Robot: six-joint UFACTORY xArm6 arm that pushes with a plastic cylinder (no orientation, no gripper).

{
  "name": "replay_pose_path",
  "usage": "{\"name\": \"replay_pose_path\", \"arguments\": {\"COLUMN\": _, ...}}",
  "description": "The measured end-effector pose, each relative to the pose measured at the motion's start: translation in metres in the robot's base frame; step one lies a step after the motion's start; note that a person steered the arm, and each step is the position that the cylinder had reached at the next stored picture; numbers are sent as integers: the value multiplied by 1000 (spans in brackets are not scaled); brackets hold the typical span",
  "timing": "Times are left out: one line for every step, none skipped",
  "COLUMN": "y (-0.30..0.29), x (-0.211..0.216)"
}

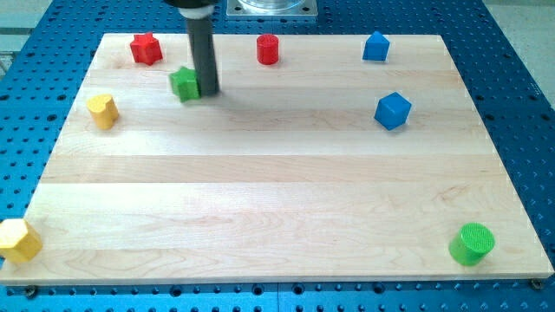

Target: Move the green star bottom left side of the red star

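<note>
Nearest the camera, at the view's bottom edge of the wooden surface (pixel 277 217), a yellow block (pixel 17 240) sits at the left corner and a green cylinder (pixel 472 243) near the right corner. Farther up on the right are two blue blocks (pixel 392 110) (pixel 375 47). On the left sits a yellow heart (pixel 102 111). Along the top are the red star (pixel 146 48) at left and a red cylinder (pixel 268 49) toward the middle.

No claw exists on this arm, only a dark rod. My tip (pixel 208 89) touches, or nearly touches, the right side of the green star (pixel 185 83), which lies below and right of the red star, a little apart from it.

Risk, as I judge it: pushing leftward off-centre could spin the green star aside, or drive it up into the red star, or onward into the yellow heart.
</note>
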State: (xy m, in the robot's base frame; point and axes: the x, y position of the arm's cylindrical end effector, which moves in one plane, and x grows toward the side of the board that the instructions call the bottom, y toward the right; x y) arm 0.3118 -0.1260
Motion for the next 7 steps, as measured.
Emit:
{"name": "replay_pose_path", "arguments": {"y": 9, "x": 8}}
{"name": "replay_pose_path", "arguments": {"y": -5, "x": 19}}
{"name": "replay_pose_path", "arguments": {"y": -24, "x": 17}}
{"name": "replay_pose_path", "arguments": {"y": -24, "x": 12}}
{"name": "replay_pose_path", "arguments": {"y": -36, "x": 7}}
{"name": "replay_pose_path", "arguments": {"y": -74, "x": 7}}
{"name": "replay_pose_path", "arguments": {"y": -78, "x": 10}}
